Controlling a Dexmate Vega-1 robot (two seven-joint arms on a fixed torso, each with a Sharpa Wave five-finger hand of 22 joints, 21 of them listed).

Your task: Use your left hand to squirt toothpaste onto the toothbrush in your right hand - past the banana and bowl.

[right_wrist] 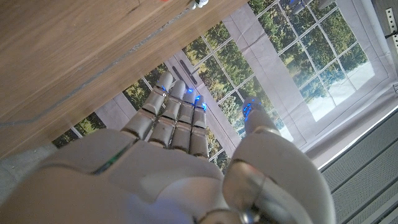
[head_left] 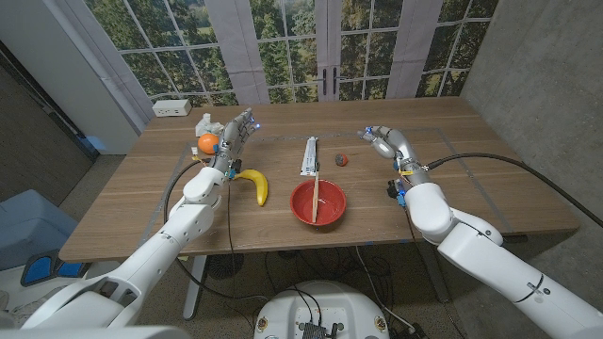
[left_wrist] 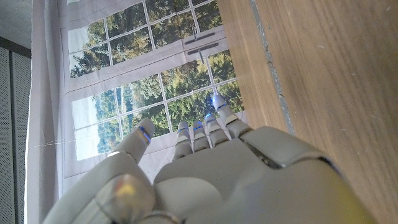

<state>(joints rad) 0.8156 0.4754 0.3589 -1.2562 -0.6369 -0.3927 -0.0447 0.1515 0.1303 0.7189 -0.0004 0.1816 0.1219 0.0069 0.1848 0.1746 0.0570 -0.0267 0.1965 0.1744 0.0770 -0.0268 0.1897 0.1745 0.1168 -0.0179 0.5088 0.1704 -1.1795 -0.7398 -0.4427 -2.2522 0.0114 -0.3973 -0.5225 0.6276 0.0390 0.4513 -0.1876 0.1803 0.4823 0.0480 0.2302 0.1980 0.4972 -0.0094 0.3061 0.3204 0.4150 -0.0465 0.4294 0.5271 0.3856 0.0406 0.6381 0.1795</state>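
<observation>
Neither hand holds anything yet, so by my reading the task is at its very start. The left hand [head_left: 231, 141], left of centre in the head view, has straight fingers held loosely side by side; the right hand [head_left: 384, 143], right of centre, has partly curled fingers. The white toothpaste tube [head_left: 309, 155], flat and long, lies at upper centre on the matte wooden table [head_left: 471, 198]. A thin pale stick, probably the toothbrush [head_left: 317, 186], leans in the glossy red bowl [head_left: 317, 202] beside a curved yellow banana [head_left: 255, 183]. Next, each hand must reach in and grasp.
</observation>
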